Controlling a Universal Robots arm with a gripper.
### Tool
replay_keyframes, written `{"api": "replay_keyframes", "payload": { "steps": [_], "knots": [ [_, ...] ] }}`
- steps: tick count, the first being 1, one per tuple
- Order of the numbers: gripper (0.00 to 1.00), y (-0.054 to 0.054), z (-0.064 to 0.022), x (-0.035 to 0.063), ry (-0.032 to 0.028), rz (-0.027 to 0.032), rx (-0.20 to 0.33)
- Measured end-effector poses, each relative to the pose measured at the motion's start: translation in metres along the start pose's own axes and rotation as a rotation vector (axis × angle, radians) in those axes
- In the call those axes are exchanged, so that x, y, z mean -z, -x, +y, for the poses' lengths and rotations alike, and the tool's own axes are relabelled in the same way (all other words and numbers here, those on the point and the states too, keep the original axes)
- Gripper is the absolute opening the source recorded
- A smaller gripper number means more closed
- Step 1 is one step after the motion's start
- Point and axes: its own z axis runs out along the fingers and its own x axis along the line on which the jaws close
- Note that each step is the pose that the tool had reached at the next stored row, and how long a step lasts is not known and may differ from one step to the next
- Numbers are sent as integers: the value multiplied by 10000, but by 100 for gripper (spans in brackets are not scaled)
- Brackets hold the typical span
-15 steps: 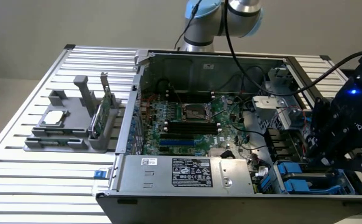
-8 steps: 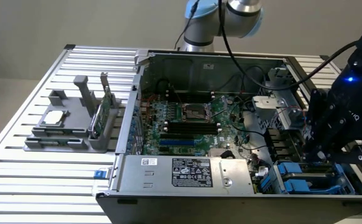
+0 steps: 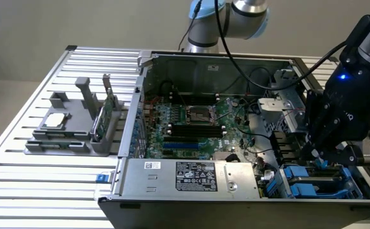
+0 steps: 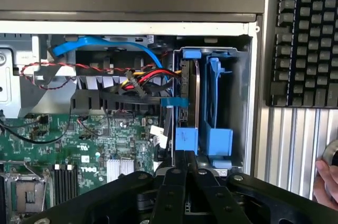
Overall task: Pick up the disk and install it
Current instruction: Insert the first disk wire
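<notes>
While the claw (image 4: 186, 167) stands closed, fingers pressed together, directly over the drive bay (image 4: 240, 102) of the open computer case (image 3: 191, 59), the disk (image 4: 189, 97) sits on edge in one slot of that bay, seen as a thin dark slab with blue plastic rails at both ends; its long axis runs along the slot, from the claw toward the case's outer wall. An empty blue carrier (image 4: 217, 129) occupies the slot just beside it. In the exterior view the bay lies at the case's near corner on the exterior view's right, under the black claw body (image 3: 337, 124), where blue plastic is visible. Legible writing: "DELL" in white on the green motherboard (image 4: 84, 158). The grey power supply (image 3: 191, 176) along the case's near edge carries a white label and a black label, their text too small to read. A blue data cable (image 4: 105, 42) and red, yellow and black wires (image 4: 150, 76) run beside the bay. A grey fixture (image 3: 67, 131) rests on the slatted worktop (image 3: 19, 191) at the exterior view's left, holding a small silver chip (image 3: 56, 120) and a green circuit card (image 3: 103, 121) standing upright. A black keyboard (image 4: 306, 39) lies beside the case.
</notes>
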Motion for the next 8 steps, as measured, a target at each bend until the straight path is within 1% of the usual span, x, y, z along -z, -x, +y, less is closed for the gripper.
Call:
{"api": "replay_keyframes", "payload": {
  "steps": [8],
  "knots": [
    [11,-1,0,1,0,2,0]
  ]
}}
